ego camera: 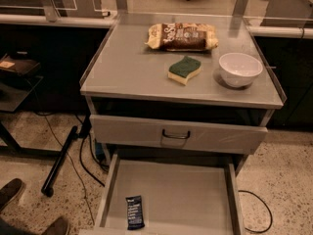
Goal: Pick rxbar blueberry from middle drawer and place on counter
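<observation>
Navy rxbar blueberry in drawer; fingers unseen

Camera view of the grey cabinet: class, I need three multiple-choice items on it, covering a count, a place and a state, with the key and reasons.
1. How many things rest on the counter?
A. one
B. five
C. three

2. Where does the rxbar blueberry lie?
A. in the open middle drawer, near its front left corner
B. on the counter
C. on the floor

3. How does the white bowl stand?
A. upside down
B. upright, open side up
C. on its side

Key:
1 C: only the snack bag, the sponge and the bowl are on top.
2 A: the dark wrapper lies flat on the drawer's floor, by the left wall.
3 B: its rim and hollow face upward.

The gripper is not in view.
</observation>
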{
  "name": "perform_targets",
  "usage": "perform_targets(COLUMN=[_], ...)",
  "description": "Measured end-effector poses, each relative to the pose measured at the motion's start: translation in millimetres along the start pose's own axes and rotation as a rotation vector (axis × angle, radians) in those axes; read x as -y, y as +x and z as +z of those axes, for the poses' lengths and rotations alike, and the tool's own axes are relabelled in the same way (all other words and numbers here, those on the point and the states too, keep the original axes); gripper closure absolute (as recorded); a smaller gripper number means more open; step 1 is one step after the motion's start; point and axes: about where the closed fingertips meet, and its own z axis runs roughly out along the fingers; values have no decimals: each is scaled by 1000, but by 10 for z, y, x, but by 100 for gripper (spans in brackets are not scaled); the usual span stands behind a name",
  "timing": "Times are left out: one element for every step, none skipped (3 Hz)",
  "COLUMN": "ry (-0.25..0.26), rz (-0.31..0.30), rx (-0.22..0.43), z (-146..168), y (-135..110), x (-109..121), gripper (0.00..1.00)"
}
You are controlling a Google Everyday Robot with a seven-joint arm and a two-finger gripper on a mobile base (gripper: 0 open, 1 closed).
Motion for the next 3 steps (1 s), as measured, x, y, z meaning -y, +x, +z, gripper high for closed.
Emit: perform_targets(ry=[0, 1, 1], rz=[0, 0, 0], rx=[0, 0, 0], z=[0, 4, 4], y=[0, 2, 2], x=[0, 3, 3], gripper=[11, 0, 0])
